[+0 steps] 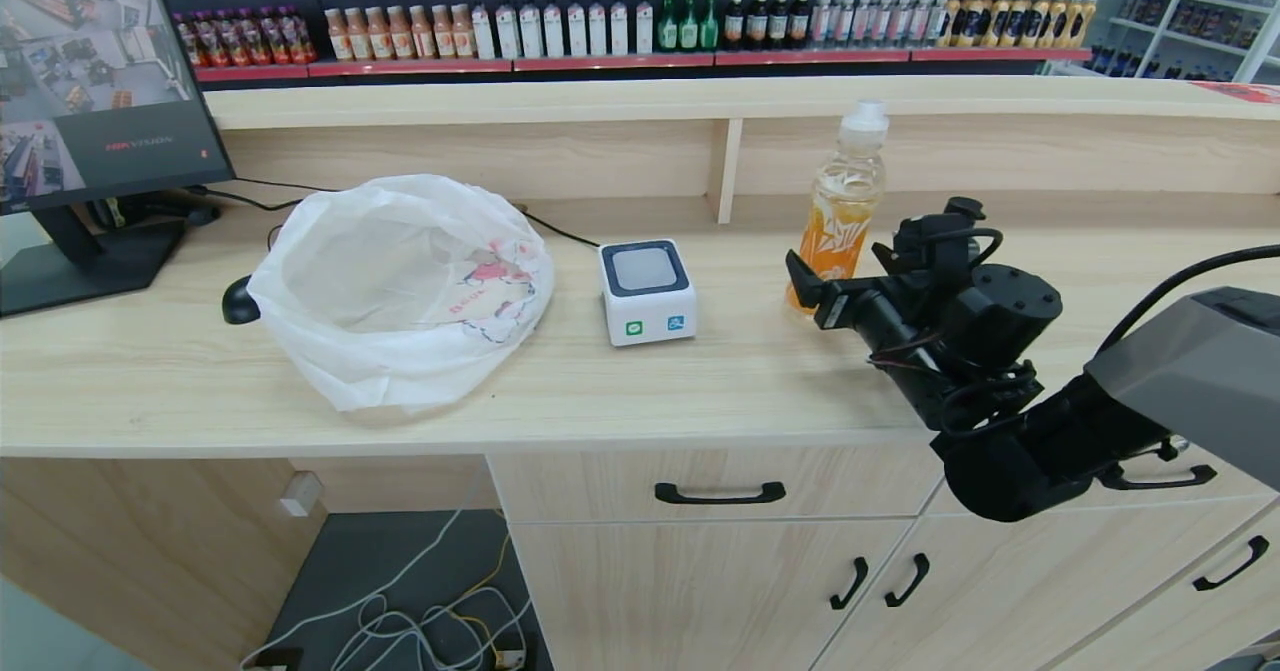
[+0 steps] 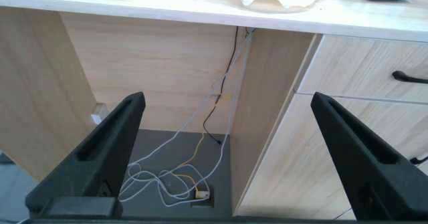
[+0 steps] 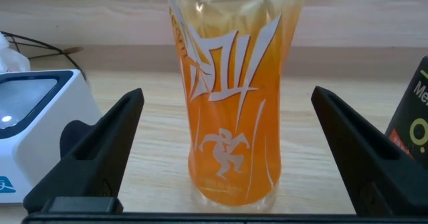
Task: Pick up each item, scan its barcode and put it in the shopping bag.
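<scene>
Left wrist view showed the left gripper [image 2: 229,100] held in front of the cabinet, a little above the height of the worktop [image 2: 134,7]. Its fingers [image 2: 107,150] were spread wide, with nothing between them. Loose cables [image 2: 180,177] lay in the open bay ahead of it.

On the right side of the worktop, the right gripper [image 1: 805,286] sat level with the lower part of the orange drink bottle [image 1: 845,201]. In the right wrist view, its fingers [image 3: 100,157] were spread to either side of the bottle, with a gap on each side. The bottle stood upright on the worktop with its cap on.

The white scanner [image 1: 647,291] sat near the middle of the worktop, to the left of the bottle and apart from it. The shopping bag [image 1: 400,286] lay farther left, white with its mouth open. A black mouse [image 1: 238,301] rested at its left edge, and a monitor [image 1: 90,81] stood at the far left corner. A shelf of bottles [image 1: 640,26] ran along the back wall.
</scene>
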### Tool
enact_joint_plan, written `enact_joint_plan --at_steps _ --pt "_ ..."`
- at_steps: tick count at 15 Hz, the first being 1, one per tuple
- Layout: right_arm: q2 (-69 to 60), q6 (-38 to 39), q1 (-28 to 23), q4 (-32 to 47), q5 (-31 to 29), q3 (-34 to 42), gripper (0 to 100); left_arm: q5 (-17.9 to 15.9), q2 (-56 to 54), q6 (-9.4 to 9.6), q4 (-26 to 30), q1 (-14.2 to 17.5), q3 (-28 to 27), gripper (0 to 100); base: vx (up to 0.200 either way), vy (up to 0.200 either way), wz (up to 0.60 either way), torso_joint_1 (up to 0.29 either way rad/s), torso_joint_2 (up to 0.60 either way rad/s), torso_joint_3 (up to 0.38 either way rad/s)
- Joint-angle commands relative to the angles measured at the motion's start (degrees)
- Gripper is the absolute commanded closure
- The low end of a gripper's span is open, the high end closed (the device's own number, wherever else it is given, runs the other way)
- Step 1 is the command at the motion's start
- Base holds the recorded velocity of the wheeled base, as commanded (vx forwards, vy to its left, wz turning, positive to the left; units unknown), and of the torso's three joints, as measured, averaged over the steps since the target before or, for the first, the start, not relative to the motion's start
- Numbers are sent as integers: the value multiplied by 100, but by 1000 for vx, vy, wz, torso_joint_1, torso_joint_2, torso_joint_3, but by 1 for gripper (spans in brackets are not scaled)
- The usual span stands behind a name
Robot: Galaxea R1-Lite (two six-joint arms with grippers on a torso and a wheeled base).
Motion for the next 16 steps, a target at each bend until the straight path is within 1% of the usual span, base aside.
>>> enact_joint_plan --at_steps 1,2,3,5,8,10,11,16 --pt "113 -1 1 8 7 -196 0 2 -2 -2 0 4 0 0 0 0 0 0 0 0" --pt "113 -1 1 17 7 -214 0 2 -2 -2 0 4 0 0 0 0 0 0 0 0" --pt "140 -1 -43 219 7 -477 0 2 -2 -2 0 4 0 0 0 0 0 0 0 0" --pt "122 7 -43 544 33 -644 0 2 -2 -2 0 4 0 0 0 0 0 0 0 0" --pt "140 7 -52 1151 42 -1312 0 2 -2 -2 0 4 0 0 0 0 0 0 0 0" --pt "140 7 -61 1502 33 -1550 0 2 -2 -2 0 4 0 0 0 0 0 0 0 0" --pt "140 7 -69 1608 16 -1646 0 2 -2 -2 0 4 0 0 0 0 0 0 0 0" --pt "219 7 -61 1616 7 -1725 0 2 -2 -2 0 4 0 0 0 0 0 0 0 0"
